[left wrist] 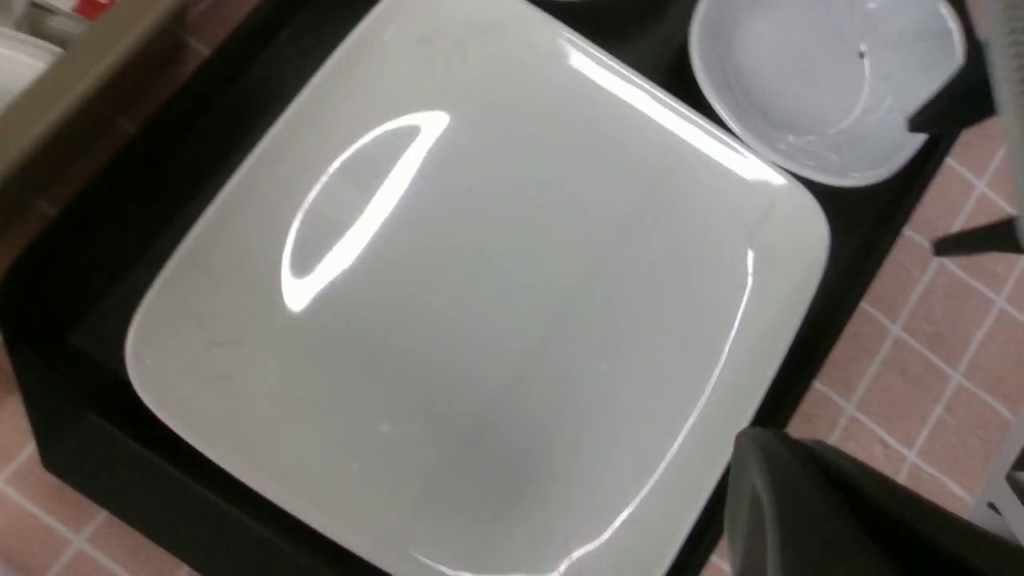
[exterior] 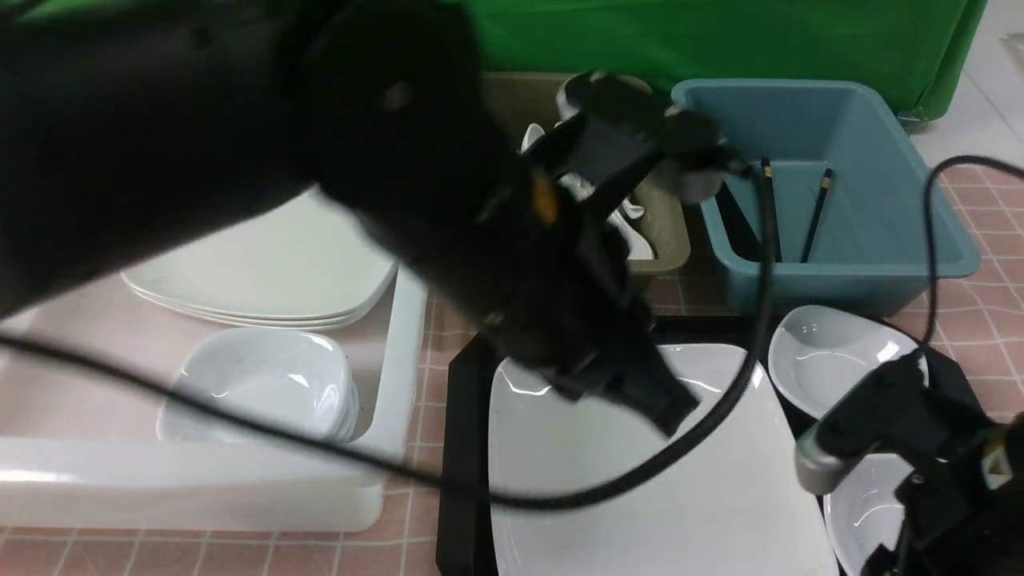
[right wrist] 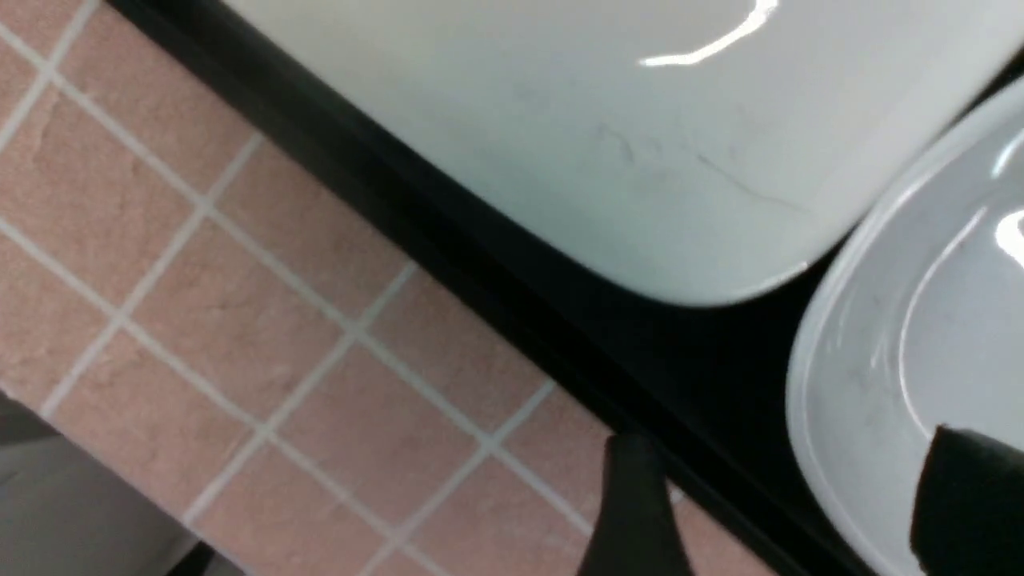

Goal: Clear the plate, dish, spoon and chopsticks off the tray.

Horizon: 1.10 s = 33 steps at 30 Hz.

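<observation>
Though shut with nothing held, hangs high over the tray (exterior: 462, 448) all the same: left claw (exterior: 666, 410), tips aimed down at the far half of the plate (exterior: 640, 496). Lies flat on the tray, that plate, filling its left and middle; squarish, so no long axis to line up with, and with its nearest free edge toward the tray's left rim, on the left arm's side. Directly beneath the claw, then, yet no bite to be had on a flat glossy face from above; probably calls for opening up and shifting out to an edge. At the tray's near right corner, right claw (right wrist: 792, 496): fingers (right wrist: 632, 512) spread apart and gripping nothing, one at the tray's rim beside the tiled table (right wrist: 240, 320), the other above the hollow of the near dish (right wrist: 904, 344), that dish's rim between the two. Looks placed to pinch the rim simply by closing. Also on the tray, at its far right corner: second dish (exterior: 840, 360). Off the tray already: chopsticks (exterior: 816, 212), leaning in the blue bin (exterior: 840, 280) beyond the tray's far right corner, and what looks like the spoon (exterior: 632, 216) in the olive bin (exterior: 512, 100) beyond its far edge, too blurred to be sure. Judged nearer to the plate: left arm; to the near dish: right arm.
</observation>
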{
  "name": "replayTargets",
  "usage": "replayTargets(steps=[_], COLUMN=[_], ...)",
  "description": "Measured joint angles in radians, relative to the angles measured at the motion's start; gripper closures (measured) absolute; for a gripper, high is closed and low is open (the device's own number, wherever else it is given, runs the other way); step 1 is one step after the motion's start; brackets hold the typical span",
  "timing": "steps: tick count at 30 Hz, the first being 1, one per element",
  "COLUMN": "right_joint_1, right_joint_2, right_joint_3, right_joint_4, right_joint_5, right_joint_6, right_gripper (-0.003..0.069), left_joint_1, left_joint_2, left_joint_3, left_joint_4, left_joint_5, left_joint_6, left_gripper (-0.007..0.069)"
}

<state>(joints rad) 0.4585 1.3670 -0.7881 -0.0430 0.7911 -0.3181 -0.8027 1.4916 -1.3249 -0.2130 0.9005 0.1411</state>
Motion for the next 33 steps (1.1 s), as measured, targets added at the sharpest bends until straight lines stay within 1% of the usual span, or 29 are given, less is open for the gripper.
replayTargets(steps=[4, 7, 10, 14, 16, 17, 19, 20, 25, 27, 30, 31, 32, 33], right_joint_1=[0.006, 0.006, 0.006, 0.006, 0.006, 0.006, 0.006, 0.007, 0.008, 0.008, 0.008, 0.008, 0.008, 0.008], right_joint_2=[0.071, 0.133, 0.189, 0.230, 0.244, 0.245, 0.247, 0.247, 0.228, 0.212, 0.138, 0.133, 0.087, 0.075], right_joint_3=[0.000, 0.000, 0.001, 0.001, 0.001, 0.001, 0.001, 0.001, -0.004, -0.012, -0.062, -0.066, -0.102, -0.106], right_joint_4=[-0.046, -0.060, -0.074, -0.115, -0.146, -0.147, -0.158, -0.164, -0.175, -0.175, -0.170, -0.170, -0.178, -0.178], right_joint_5=[-0.049, -0.056, -0.060, -0.064, -0.063, -0.064, -0.072, -0.078, -0.063, -0.044, 0.042, 0.049, 0.105, 0.112], right_joint_6=[0.022, 0.022, 0.028, 0.076, 0.094, 0.097, 0.101, 0.101, 0.097, 0.097, 0.104, 0.104, 0.118, 0.120], right_gripper=[0.0155, 0.0155, 0.0155, 0.0160, 0.0204, 0.0211, 0.0324, 0.0404, 0.0411, 0.0425, 0.0507, 0.0519, 0.0568, 0.0571], left_joint_1=[0.000, 0.000, 0.000, 0.000, 0.000, 0.000, 0.000, 0.000, 0.000, 0.000, 0.000, 0.000, 0.000, 0.000], left_joint_2=[-0.096, -0.143, -0.162, -0.168, -0.168, -0.168, -0.168, -0.168, -0.168, -0.168, -0.168, -0.168, -0.168, -0.168], left_joint_3=[0.127, 0.180, 0.194, 0.195, 0.195, 0.195, 0.195, 0.195, 0.195, 0.195, 0.195, 0.195, 0.195, 0.195], left_joint_4=[-0.004, -0.004, -0.004, -0.004, -0.005, -0.005, -0.005, -0.007, -0.007, -0.007, -0.007, -0.007, 0.006, 0.013], left_joint_5=[-0.032, -0.037, -0.038, -0.047, -0.057, -0.058, -0.070, -0.079, -0.113, -0.126, -0.153, -0.155, -0.169, -0.171], left_joint_6=[0.010, 0.012, 0.013, 0.013, 0.013, 0.013, 0.013, 0.013, 0.013, 0.013, 0.000, -0.003, -0.025, -0.031], left_gripper=[0.0631, 0.0630, 0.0629, 0.0628, 0.0628, 0.0628, 0.0628, 0.0628, 0.0628, 0.0628, 0.0628, 0.0628, 0.0628, 0.0628])
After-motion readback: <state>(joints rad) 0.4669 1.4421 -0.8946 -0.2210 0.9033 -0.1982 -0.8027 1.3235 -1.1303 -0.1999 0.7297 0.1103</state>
